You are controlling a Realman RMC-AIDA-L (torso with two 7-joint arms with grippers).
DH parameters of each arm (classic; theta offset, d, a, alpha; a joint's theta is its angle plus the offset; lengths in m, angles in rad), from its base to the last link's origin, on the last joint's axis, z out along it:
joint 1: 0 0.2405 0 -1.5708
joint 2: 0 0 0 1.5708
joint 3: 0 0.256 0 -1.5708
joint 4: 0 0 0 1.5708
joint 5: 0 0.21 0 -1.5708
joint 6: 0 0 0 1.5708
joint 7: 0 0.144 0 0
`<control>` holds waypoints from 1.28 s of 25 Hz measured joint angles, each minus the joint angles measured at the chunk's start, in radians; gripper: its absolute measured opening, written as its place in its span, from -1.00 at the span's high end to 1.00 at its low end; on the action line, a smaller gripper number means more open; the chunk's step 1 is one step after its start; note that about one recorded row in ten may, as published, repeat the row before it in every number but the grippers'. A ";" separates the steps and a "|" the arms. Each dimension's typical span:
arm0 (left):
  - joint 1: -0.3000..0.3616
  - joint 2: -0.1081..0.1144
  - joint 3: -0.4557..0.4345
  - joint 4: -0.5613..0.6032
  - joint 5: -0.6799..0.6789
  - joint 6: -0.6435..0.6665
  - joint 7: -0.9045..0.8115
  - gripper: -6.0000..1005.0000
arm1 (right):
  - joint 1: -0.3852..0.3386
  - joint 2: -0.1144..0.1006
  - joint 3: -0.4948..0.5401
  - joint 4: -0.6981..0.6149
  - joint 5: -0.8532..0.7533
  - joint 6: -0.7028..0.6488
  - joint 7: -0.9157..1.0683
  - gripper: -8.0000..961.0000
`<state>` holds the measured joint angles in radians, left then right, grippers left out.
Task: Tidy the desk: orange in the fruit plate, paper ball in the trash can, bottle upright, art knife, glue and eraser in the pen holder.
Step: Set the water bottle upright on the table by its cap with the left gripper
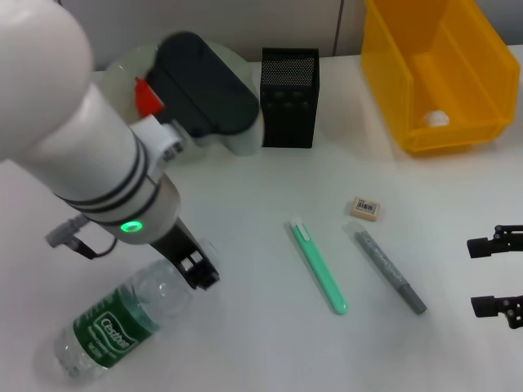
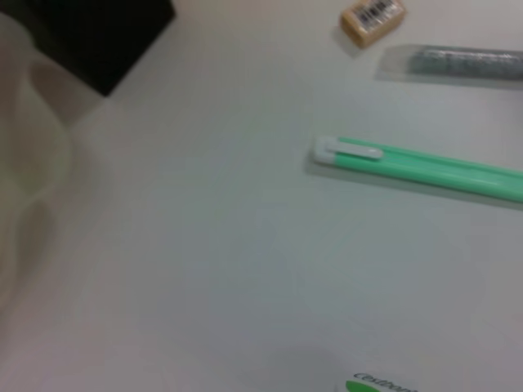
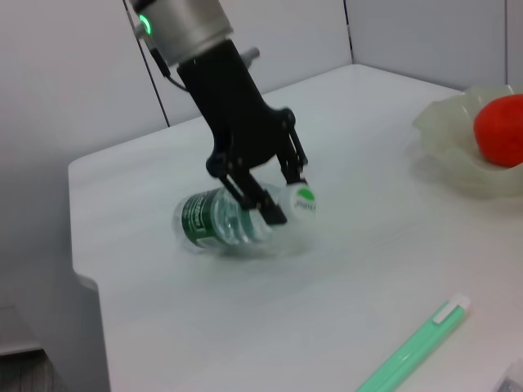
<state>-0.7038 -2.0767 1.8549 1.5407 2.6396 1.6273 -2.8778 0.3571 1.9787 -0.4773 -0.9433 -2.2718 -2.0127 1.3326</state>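
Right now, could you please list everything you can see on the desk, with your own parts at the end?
bottle: one, clear with green-and-white label, lying on its side at the near left of the desk.
orange: one, red-orange, inside the fruit plate.
fruit plate: one, pale green glass, far left, mostly hidden by the left arm in the head view.
pen holder: one, black mesh, far centre.
trash can: one, yellow, far right, something small and white inside.
eraser: one, cream-beige, centre right.
green pen-like tool: one, centre.
grey pen-like tool: one, right of the green one.
left gripper: fingers closed around the bottle's neck end.
right gripper: open, at the right edge.
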 joint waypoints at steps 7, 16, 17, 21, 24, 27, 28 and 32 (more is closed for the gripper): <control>0.045 0.005 -0.063 0.088 0.011 0.035 0.008 0.11 | -0.001 0.000 0.003 -0.001 0.003 -0.007 0.000 -0.70; 0.164 0.007 -0.206 0.255 0.007 0.054 0.069 0.12 | 0.011 0.003 0.004 -0.005 0.005 -0.010 0.010 -0.70; 0.202 0.007 -0.236 0.301 0.002 0.049 0.091 0.12 | 0.012 0.003 0.004 -0.005 0.005 -0.010 0.013 -0.70; 0.224 0.007 -0.244 0.325 0.001 0.044 0.099 0.12 | 0.017 0.004 0.005 -0.006 0.007 -0.010 0.017 -0.70; 0.289 0.007 -0.272 0.386 -0.001 0.018 0.125 0.12 | 0.022 0.005 0.005 -0.006 0.008 -0.011 0.024 -0.70; 0.300 0.007 -0.277 0.403 -0.002 0.014 0.127 0.12 | 0.024 0.006 0.005 -0.008 0.008 -0.011 0.028 -0.70; 0.307 0.008 -0.281 0.415 -0.002 0.012 0.128 0.12 | 0.025 0.006 0.005 -0.008 0.008 -0.011 0.032 -0.70; 0.319 0.008 -0.316 0.447 -0.007 0.017 0.134 0.12 | 0.029 0.006 0.005 -0.009 0.008 -0.011 0.038 -0.70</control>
<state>-0.3844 -2.0690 1.5387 1.9879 2.6324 1.6441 -2.7440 0.3856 1.9850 -0.4724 -0.9525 -2.2640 -2.0235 1.3711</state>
